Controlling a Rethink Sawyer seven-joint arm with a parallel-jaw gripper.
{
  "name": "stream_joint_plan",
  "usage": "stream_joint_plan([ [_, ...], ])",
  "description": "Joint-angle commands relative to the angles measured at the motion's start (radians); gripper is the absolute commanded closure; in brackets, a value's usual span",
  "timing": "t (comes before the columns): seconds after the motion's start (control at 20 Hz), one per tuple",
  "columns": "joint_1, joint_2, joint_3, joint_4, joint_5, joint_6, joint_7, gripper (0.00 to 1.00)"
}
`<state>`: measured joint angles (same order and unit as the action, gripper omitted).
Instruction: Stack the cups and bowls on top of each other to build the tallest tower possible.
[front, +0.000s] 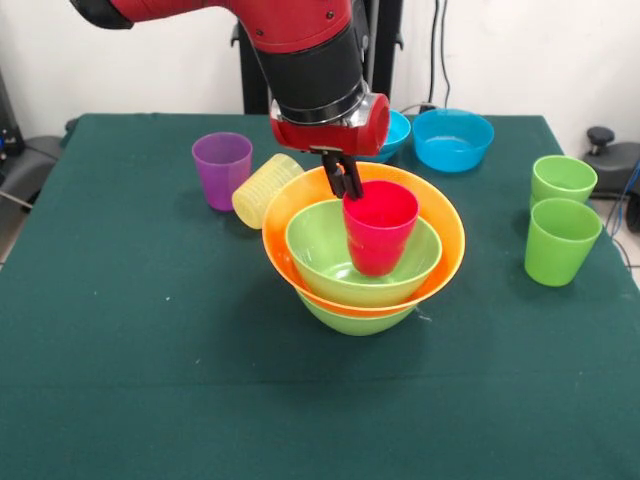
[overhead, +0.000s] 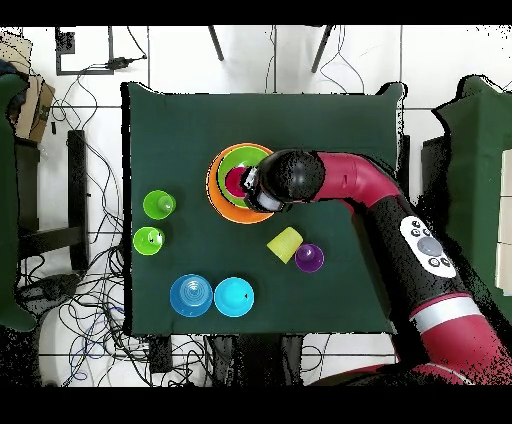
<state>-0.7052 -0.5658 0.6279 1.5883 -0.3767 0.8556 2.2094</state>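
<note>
The tower stands mid-table: a lime green bowl (front: 355, 318) at the bottom, the large orange bowl (front: 448, 240) in it, a second lime green bowl (front: 315, 250) inside that, and the red cup (front: 380, 235) upright on top. My gripper (front: 347, 185) comes down from above and is shut on the red cup's far-left rim. In the overhead view the arm (overhead: 300, 180) covers the gripper and much of the red cup (overhead: 238, 183). The ribbed yellow cup (front: 265, 190) lies on its side near the orange bowl. The purple cup (front: 222, 168) stands beside it.
Two blue bowls (front: 452, 138) (front: 398, 135) sit at the far side, one partly behind my wrist. Two light green cups (front: 562, 180) (front: 560, 242) stand upright near the right edge. The green tablecloth (front: 150, 380) covers the table.
</note>
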Motion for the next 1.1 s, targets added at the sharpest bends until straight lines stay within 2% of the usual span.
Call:
stream_joint_plan([
  [0.05, 0.005, 0.037, 0.026, -0.081, -0.088, -0.078, -0.194, 1.00],
  [1.1, 0.003, 0.065, 0.014, -0.104, -0.111, -0.101, -0.214, 1.00],
])
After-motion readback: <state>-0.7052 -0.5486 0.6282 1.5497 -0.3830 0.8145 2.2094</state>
